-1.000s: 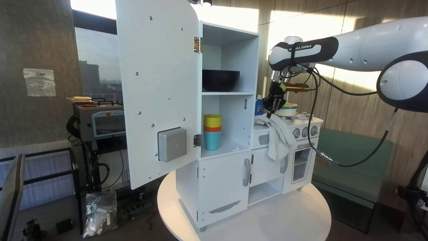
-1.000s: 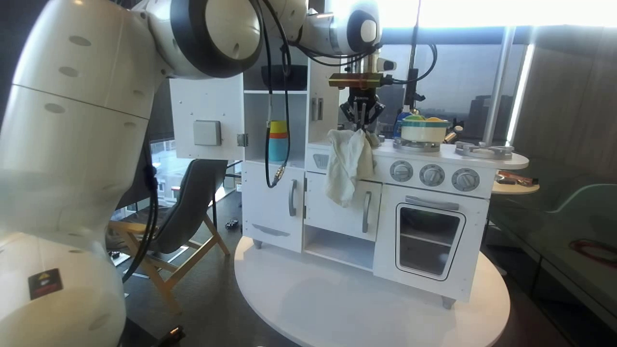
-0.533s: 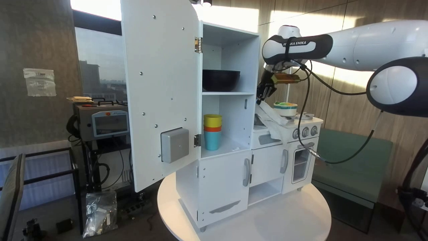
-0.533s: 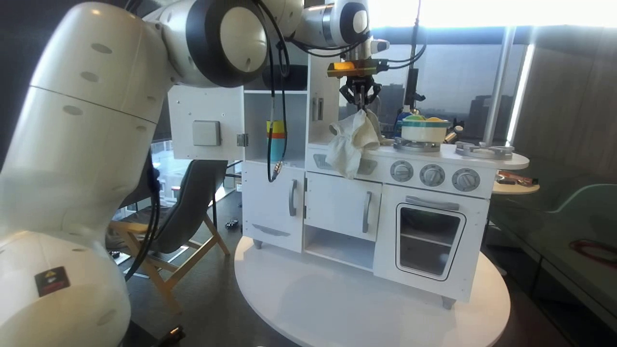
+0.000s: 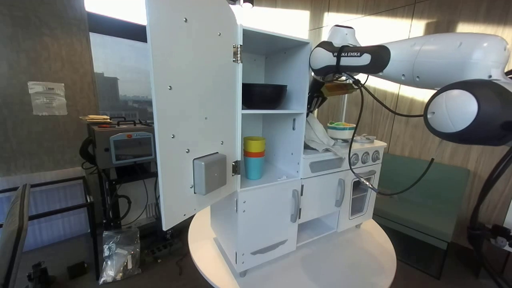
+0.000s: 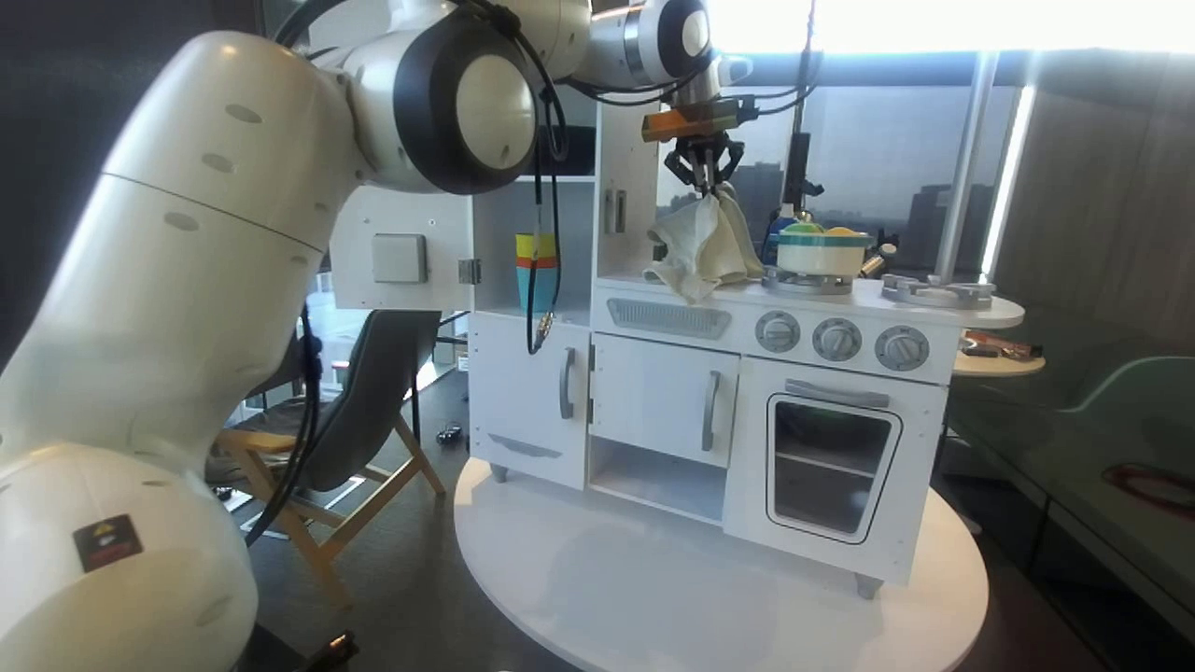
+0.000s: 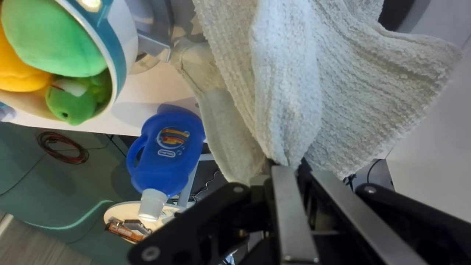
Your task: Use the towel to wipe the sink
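Wrist view: end effector (image 7: 295,169) pinching towel (image 7: 290,84)

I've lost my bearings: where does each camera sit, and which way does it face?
In an exterior view: off the tall cabinet end, facing the toy kitchen slantwise; arm at picture right.
In an exterior view: in front, nearer the oven end, facing toy kitchen and window; arm close at picture left.
Wrist view: on the wrist, facing the towel; fingers at picture bottom.
Both exterior views share pot, stacked cups and towel.
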Robot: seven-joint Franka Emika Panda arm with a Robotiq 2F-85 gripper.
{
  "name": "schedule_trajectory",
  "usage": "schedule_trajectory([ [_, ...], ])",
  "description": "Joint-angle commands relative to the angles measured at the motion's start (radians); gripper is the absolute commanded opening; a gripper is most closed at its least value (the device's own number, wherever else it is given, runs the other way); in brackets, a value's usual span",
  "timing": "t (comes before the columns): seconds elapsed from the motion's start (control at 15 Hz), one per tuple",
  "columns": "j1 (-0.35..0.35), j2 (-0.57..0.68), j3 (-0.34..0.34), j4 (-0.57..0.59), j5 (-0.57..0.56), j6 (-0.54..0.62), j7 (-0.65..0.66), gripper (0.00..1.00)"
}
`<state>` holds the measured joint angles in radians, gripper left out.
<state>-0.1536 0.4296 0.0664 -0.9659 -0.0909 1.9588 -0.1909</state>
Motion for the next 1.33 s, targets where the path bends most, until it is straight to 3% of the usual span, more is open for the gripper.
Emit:
schedule_trajectory([
  [0.0,-0.013,0.004,-0.009,0.014,-0.006,-0.024,-0.019,0.12],
  [0.33,-0.038,-0.03,-0.012,-0.082,0.018,-0.098,-0.013,0.12],
  [0.73,-0.055,-0.018,0.004,-0.208,0.05,-0.087,-0.071,0.12],
  [1.27,-0.059,-0.02,0.007,-0.272,0.082,-0.128,-0.116,0.12],
])
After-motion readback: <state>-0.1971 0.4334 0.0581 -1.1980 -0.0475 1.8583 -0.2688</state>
